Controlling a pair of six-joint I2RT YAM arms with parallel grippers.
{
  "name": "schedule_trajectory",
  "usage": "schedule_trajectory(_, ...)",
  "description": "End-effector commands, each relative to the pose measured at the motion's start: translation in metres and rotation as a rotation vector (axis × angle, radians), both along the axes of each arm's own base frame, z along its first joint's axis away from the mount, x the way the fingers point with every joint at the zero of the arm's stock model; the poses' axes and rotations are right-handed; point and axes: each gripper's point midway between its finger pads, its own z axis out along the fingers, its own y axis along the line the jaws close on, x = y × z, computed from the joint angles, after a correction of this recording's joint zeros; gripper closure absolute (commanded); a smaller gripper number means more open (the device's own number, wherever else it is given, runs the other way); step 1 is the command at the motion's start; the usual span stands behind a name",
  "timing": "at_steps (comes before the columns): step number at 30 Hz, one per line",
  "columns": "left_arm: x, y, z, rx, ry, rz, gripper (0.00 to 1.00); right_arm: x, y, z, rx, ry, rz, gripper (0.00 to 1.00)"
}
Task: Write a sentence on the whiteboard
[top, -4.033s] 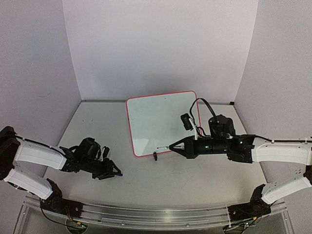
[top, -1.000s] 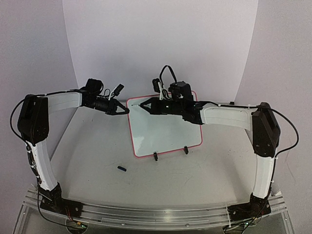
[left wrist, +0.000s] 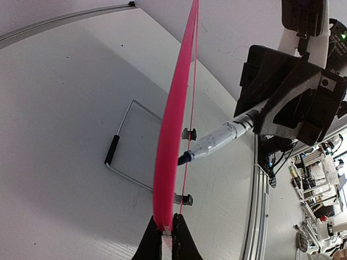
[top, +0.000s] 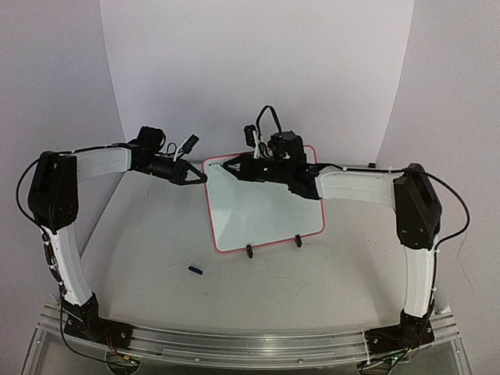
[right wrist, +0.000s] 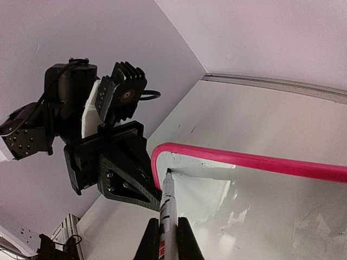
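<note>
Jaws of the left gripper (top: 201,177) pinch the top-left corner of the one whiteboard (top: 266,211). One small dark cap (top: 195,270) lies loose on the surface (top: 148,234). The board stands tilted on two black clip feet (top: 249,251). The right gripper (top: 233,168) clamps one marker (right wrist: 167,200), its tip just inside that corner.

No text can be read on the whiteboard (top: 266,219) or the marker (right wrist: 167,208).
</note>
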Motion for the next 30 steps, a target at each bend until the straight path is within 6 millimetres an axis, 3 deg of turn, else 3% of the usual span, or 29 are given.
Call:
schedule_trajectory(1,-0.005,-0.003,0.004,0.020,-0.038,-0.025,1.00,0.000,-0.008,-0.001,0.007,0.003,-0.025,1.00)
schedule_trajectory(9,-0.006,-0.004,0.006,0.021,-0.042,-0.025,1.00,-0.011,-0.015,-0.011,0.004,0.031,-0.012,1.00)
schedule_trajectory(16,-0.006,-0.004,0.008,0.024,-0.051,-0.024,1.00,-0.022,-0.012,0.007,0.034,0.016,0.047,1.00)
schedule_trajectory(23,-0.006,-0.003,0.009,0.027,-0.054,-0.022,1.00,-0.036,-0.011,0.044,0.103,-0.042,0.105,1.00)
schedule_trajectory(30,-0.006,-0.004,0.009,0.030,-0.055,-0.021,1.00,-0.028,-0.009,0.042,0.101,-0.045,0.079,1.00)
